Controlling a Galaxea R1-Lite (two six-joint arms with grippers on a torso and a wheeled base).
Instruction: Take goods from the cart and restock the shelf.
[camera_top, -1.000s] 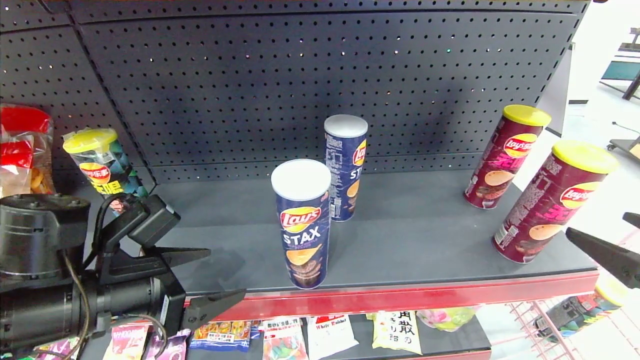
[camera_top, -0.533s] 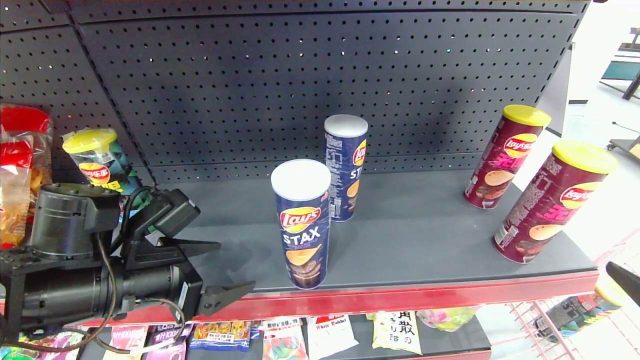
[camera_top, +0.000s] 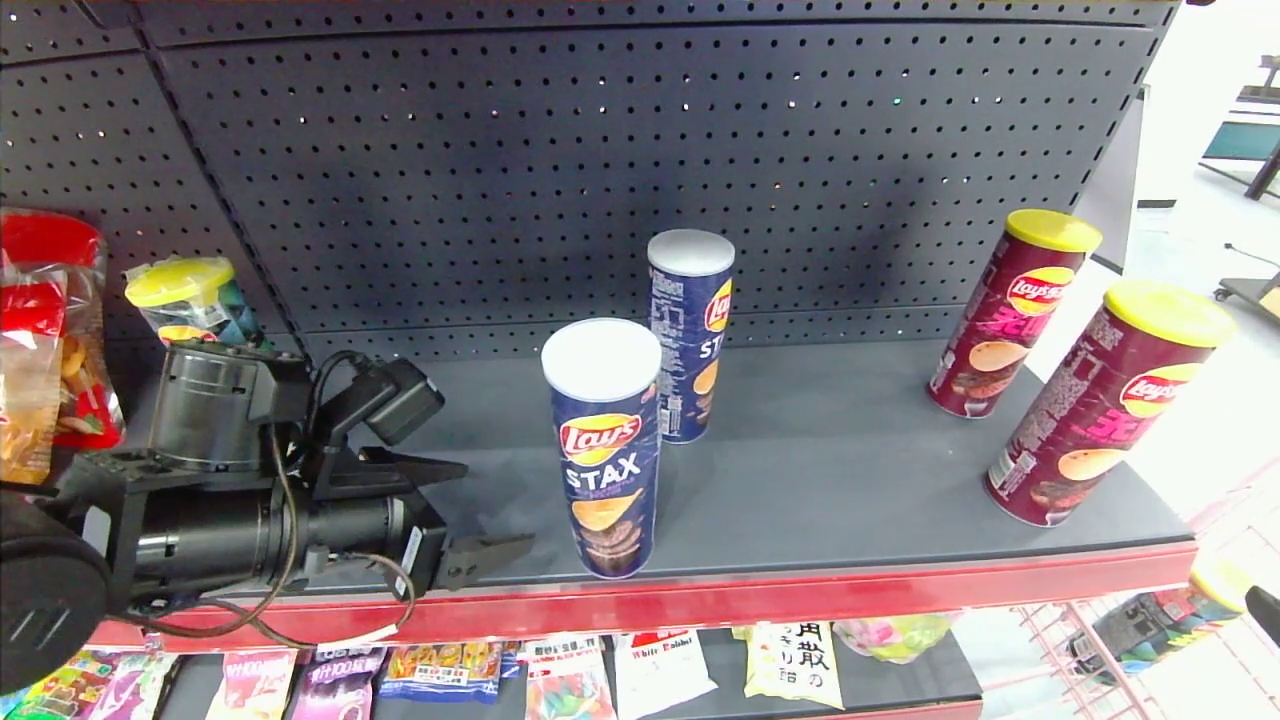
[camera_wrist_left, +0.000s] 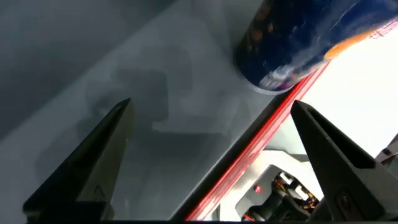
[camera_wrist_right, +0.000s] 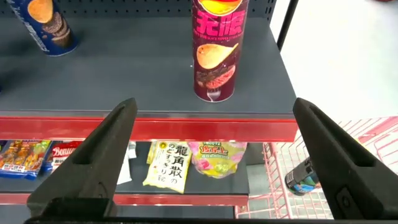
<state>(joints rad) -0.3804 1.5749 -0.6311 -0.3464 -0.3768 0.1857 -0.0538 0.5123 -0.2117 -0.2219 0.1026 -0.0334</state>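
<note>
On the grey shelf (camera_top: 800, 470) a blue chip can (camera_top: 602, 450) stands at the front edge, with a second blue can (camera_top: 690, 335) behind it. Two maroon cans with yellow lids (camera_top: 1010, 315) (camera_top: 1105, 405) stand at the right. My left gripper (camera_top: 497, 507) is open and empty, slanting down just left of the front blue can (camera_wrist_left: 292, 46). My right gripper (camera_wrist_right: 214, 106) is open and empty, out in front of the shelf's right end, facing a maroon can (camera_wrist_right: 217, 50). A dark-bodied can with a yellow lid (camera_top: 1150, 610) lies in the pink wire cart (camera_top: 1100, 650).
A yellow-lidded can (camera_top: 190, 295) and bagged snacks (camera_top: 40, 320) fill the shelf's left end behind my left arm. A red lip (camera_top: 800, 595) runs along the shelf's front. Snack packets (camera_top: 660, 670) lie on the lower shelf. Bare shelf lies between the blue and maroon cans.
My left arm has moved to the right over the shelf, closer to the front blue can. My right gripper has dropped down out of the head view's right edge.
</note>
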